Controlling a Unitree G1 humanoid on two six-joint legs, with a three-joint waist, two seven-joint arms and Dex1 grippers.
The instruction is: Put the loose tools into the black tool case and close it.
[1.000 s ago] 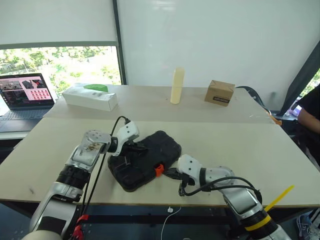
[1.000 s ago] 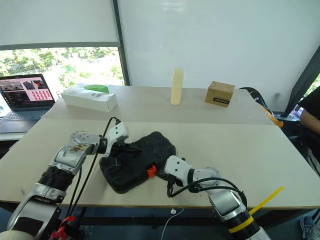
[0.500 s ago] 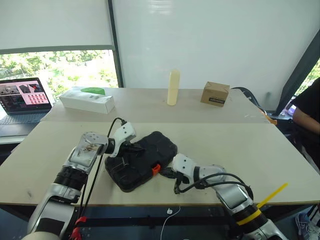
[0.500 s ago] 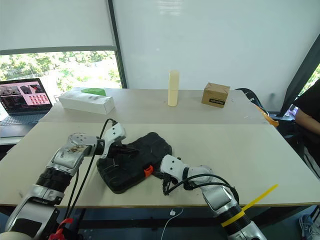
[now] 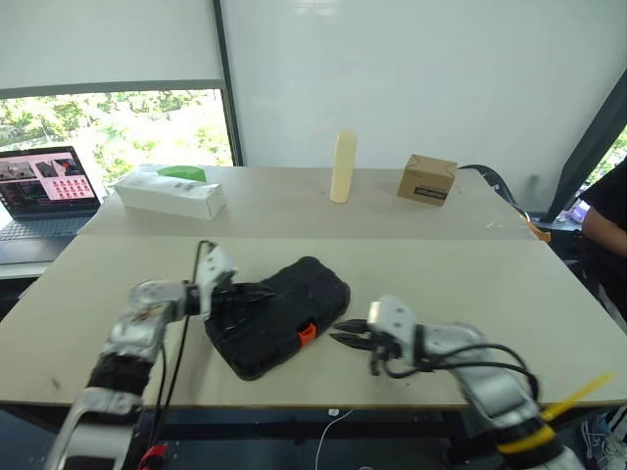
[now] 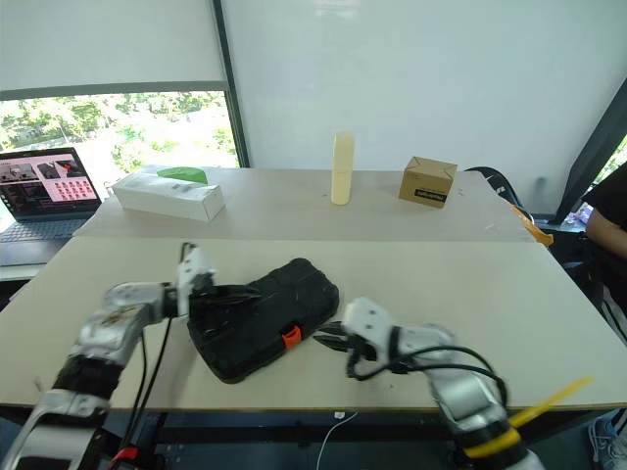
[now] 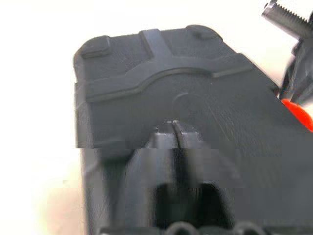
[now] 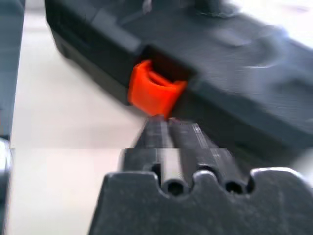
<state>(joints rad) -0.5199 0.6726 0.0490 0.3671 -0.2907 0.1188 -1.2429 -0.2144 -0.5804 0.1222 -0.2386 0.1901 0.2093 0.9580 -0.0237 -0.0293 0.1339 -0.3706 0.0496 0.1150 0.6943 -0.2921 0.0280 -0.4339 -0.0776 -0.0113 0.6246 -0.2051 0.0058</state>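
On the table (image 5: 441, 274), the shut black tool case (image 5: 294, 294) lies between the left end effector (image 5: 245, 294), its opening impossible to tell, and the right end effector (image 5: 340, 332), slightly parted and empty, near the orange latch (image 5: 308, 334).

Both arms reach forward from the near edge and bend inward, so the two grippers point toward each other across the middle. The left arm (image 5: 125, 354) runs up the left side, its forearm slanting away from the body and its wrist turned to the right. The left gripper (image 5: 257, 293) points right and slightly downward. The right arm (image 5: 477, 363) comes in from the near right, with the wrist turned left. The right gripper (image 5: 338, 332) points left, held low, its two black fingertips a little apart.
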